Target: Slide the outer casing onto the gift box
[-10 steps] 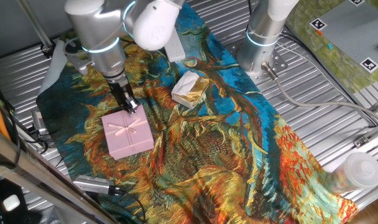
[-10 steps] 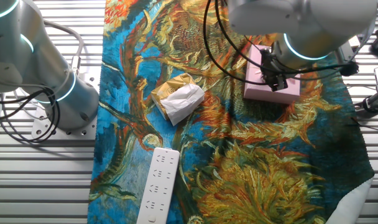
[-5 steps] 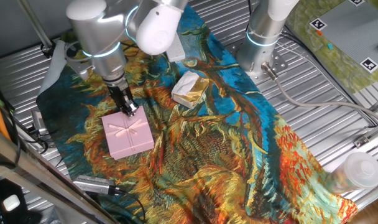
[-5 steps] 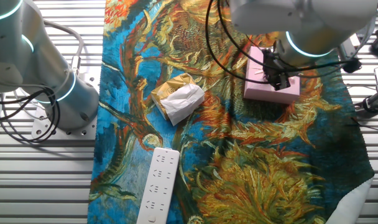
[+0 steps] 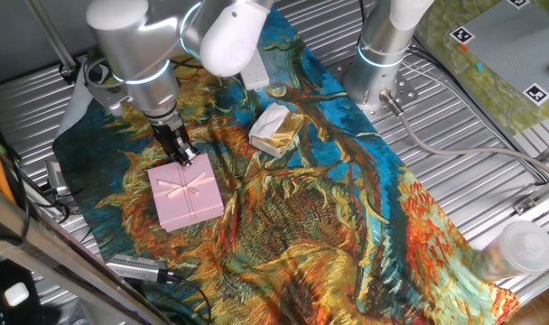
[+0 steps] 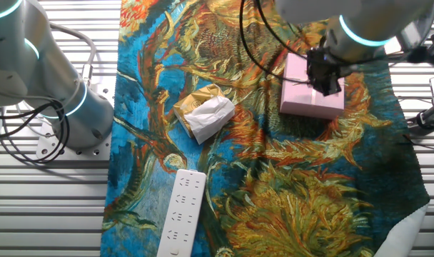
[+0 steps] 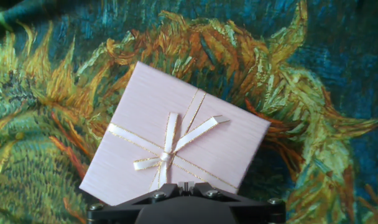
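While the tool [image 5: 186, 154] hovers, outer casing [image 7: 175, 138] hides its contents — fingertips unseen.

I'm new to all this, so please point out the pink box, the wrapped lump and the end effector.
pink box [image 7: 176, 140]: hand view, at the bow's knot.
wrapped lump [image 5: 274, 129]: one fixed view, its middle.
end effector [image 5: 186, 157]: one fixed view, fingertips.

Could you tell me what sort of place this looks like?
Probably a robotics lab: a ribbed metal table under a painted cloth, a second arm's base bolted on, and marker tags nearby.
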